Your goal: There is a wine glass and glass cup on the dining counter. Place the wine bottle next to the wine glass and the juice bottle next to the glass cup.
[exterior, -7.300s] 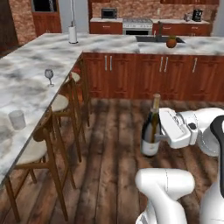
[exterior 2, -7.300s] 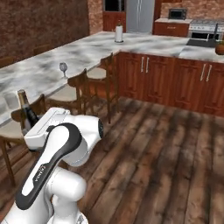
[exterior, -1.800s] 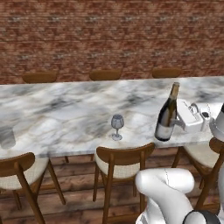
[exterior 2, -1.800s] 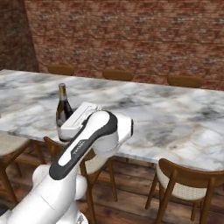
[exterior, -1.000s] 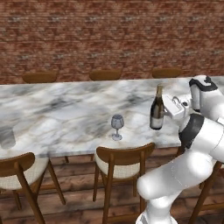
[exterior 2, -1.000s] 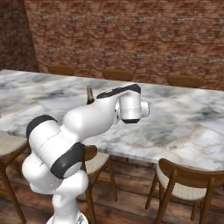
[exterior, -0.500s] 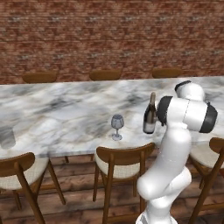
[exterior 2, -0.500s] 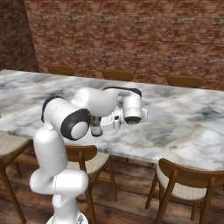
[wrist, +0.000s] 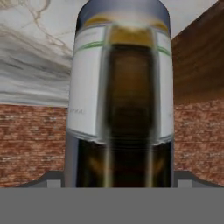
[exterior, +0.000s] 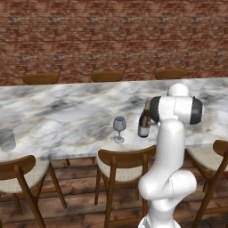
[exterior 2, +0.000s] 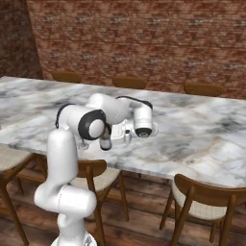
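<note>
The wine bottle [exterior: 144, 121] is held a little tilted just above the dining counter [exterior: 67, 116], a short way right of the wine glass [exterior: 119, 128]. My gripper [exterior: 149, 121] is shut on the bottle's body from the right. In the right base view the wine bottle [exterior 2: 105, 139] shows partly behind my arm, with the gripper [exterior 2: 112, 137] at it. The hand view has the wine bottle [wrist: 120, 100] close up between the fingers [wrist: 51, 178]. The glass cup [exterior: 6, 139] stands at the counter's far left. The juice bottle is out of view.
Wooden chairs [exterior: 120, 167] line the near side of the counter, one [exterior 2: 206, 204] to my right and one [exterior: 20, 176] at the left. More chair backs [exterior: 107, 75] show beyond the counter, before a brick wall [exterior: 111, 35].
The base drove from the kitchen floor up to the counter. Over the last second my arm has swung left and lowered the wine bottle beside the wine glass.
</note>
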Motion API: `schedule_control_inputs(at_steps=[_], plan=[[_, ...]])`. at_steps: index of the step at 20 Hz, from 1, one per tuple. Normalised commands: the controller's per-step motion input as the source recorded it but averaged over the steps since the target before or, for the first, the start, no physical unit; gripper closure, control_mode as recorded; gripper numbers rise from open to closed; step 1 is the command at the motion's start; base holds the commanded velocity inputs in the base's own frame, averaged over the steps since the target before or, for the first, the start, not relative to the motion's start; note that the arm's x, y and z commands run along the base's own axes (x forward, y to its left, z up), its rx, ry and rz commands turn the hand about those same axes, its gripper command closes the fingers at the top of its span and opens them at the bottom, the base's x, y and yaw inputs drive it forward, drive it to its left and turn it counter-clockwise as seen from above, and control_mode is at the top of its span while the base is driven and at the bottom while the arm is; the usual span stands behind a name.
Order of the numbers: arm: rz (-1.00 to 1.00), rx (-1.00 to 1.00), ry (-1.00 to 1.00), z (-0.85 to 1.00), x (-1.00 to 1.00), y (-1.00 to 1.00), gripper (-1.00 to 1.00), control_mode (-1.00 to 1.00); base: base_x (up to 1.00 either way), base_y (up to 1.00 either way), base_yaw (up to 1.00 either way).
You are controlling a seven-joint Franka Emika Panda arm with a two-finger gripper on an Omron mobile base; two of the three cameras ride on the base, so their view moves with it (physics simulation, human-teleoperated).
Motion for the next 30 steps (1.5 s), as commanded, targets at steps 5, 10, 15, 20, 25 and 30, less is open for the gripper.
schedule_control_inputs(at_steps=[5,10,15,20,25,30], plan=[[0.0,0.0,0.0,-0.41,0.15,0.21,1.0,-1.0,0.0,0.0,0.0],[0.0,-0.01,0.0,-0.38,0.29,0.18,1.0,-1.0,0.0,0.0,0.0],[0.0,-0.03,0.0,-0.18,0.33,0.03,1.0,-1.0,0.0,0.0,0.0],[0.0,-0.02,-0.04,-0.15,0.0,0.05,-1.0,-1.0,0.0,0.0,0.0],[0.0,0.0,-0.04,-0.03,-0.18,0.01,-1.0,-1.0,0.0,0.0,0.0],[0.0,0.0,-0.08,0.2,-0.12,0.0,-1.0,-1.0,0.0,0.0,0.0]])
